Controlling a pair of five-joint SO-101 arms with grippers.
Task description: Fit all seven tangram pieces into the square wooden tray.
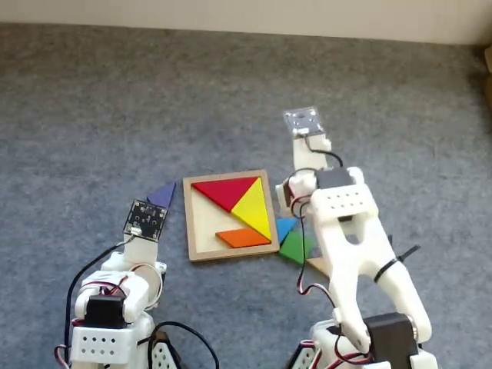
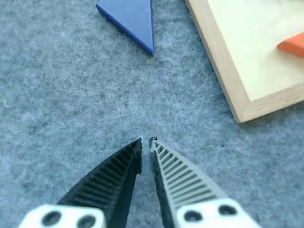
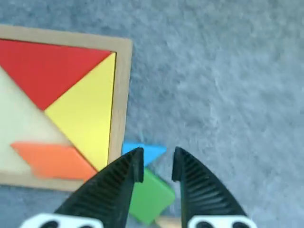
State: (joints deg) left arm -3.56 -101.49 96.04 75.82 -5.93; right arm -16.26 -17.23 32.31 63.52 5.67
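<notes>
Now | right pincer [image 3: 157, 164] parted over light-blue piece [image 3: 148, 152] | beside tray [image 3: 122, 95] edge

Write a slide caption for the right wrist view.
Right gripper open over blue and green pieces beside the wooden tray holding red, yellow and orange pieces.

On the grey carpet [image 1: 92, 115], the square wooden tray [image 1: 206, 221] holds a red triangle [image 1: 227, 191] and a yellow triangle [image 1: 254, 207] lying edge to edge, with an orange parallelogram [image 1: 244, 237] by its near rim and the rest of its floor bare. A dark blue triangle [image 1: 163, 194] lies just outside the tray, beside the head of the left arm [image 1: 115, 300]. On the tray's other side, a light blue piece [image 1: 286, 227] and a green piece [image 1: 296, 246] sit close together, partly covered by the right arm [image 1: 354, 231].
</notes>
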